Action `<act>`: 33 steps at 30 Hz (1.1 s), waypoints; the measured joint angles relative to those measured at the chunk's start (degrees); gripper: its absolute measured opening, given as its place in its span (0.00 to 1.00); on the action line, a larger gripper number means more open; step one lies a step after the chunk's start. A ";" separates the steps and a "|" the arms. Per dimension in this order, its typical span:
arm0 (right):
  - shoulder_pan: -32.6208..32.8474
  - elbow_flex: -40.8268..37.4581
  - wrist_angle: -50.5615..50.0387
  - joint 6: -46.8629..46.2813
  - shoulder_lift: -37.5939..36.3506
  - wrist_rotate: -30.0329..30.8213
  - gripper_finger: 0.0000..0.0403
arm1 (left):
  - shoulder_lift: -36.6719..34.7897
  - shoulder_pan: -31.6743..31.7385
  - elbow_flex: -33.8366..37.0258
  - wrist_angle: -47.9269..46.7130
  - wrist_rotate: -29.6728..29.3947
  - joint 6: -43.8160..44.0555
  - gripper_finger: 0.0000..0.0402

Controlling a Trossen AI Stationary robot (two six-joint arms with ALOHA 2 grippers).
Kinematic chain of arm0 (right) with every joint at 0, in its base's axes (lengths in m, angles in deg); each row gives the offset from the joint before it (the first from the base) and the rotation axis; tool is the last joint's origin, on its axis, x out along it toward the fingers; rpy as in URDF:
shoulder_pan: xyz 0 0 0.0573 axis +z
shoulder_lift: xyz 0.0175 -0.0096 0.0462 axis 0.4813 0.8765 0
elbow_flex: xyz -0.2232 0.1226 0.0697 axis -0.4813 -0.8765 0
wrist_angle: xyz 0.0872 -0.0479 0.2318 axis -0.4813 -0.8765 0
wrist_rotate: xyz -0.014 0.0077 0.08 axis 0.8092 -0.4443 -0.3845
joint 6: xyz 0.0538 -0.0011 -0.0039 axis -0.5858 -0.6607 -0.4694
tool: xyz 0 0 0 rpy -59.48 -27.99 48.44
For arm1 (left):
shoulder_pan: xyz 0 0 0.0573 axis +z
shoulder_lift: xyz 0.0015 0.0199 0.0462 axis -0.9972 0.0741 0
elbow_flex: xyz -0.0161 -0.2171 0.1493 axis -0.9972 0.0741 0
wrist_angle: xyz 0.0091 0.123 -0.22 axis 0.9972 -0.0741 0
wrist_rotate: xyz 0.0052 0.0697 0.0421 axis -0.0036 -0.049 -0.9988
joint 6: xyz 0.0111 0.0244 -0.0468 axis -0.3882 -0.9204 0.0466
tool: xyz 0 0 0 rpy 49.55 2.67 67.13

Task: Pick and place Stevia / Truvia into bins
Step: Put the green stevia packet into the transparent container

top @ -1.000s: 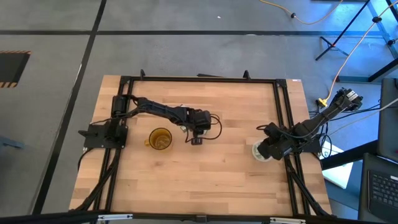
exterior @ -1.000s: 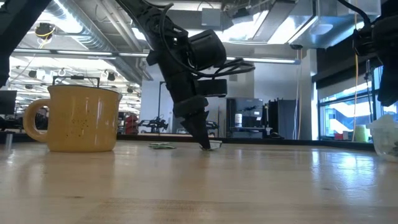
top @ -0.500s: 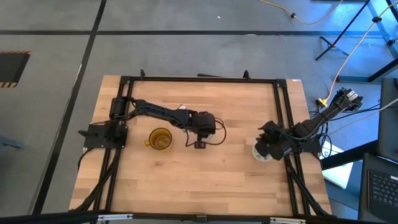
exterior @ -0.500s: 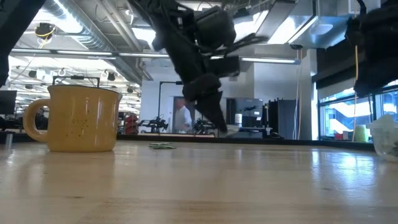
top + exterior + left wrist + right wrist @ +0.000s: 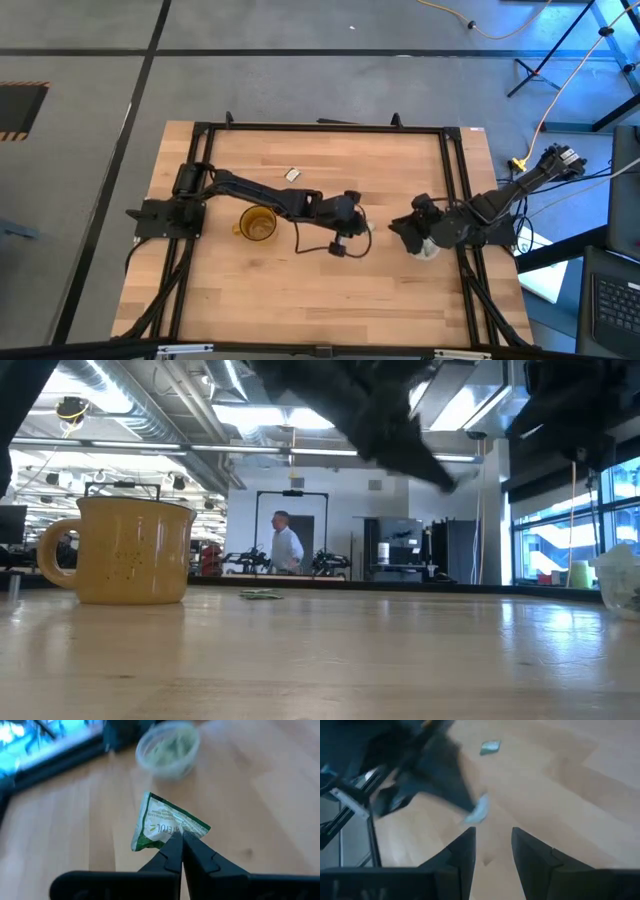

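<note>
While the amber mug [image 5: 257, 224] stands left on the table [image 5: 250, 290], my left gripper [image 5: 181, 841] hangs mid-table, pinching a green-white sachet [image 5: 165, 824]. One sachet [image 5: 293, 174] lies farther back. Right: clear cup [image 5: 168, 748], my right gripper [image 5: 492, 840] spread.

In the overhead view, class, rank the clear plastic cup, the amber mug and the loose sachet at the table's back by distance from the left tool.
1. Clear colourless plastic cup, to its right, under the right arm.
2. Green-and-white loose sachet, back of the table.
3. Amber opaque mug, to its left.

Measured from the left tool; 2 and 3 are close.
</note>
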 joint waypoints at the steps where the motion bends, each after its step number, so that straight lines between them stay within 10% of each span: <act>1: -0.57 0.00 0.01 0.12 0.00 0.04 0.32 | -0.03 -0.52 -0.44 0.41 0.00 -0.71 0.01; 33: -3.22 0.00 13.27 13.34 5.79 -2.05 0.24 | -0.08 -3.16 -3.50 4.11 -7.30 -3.61 0.01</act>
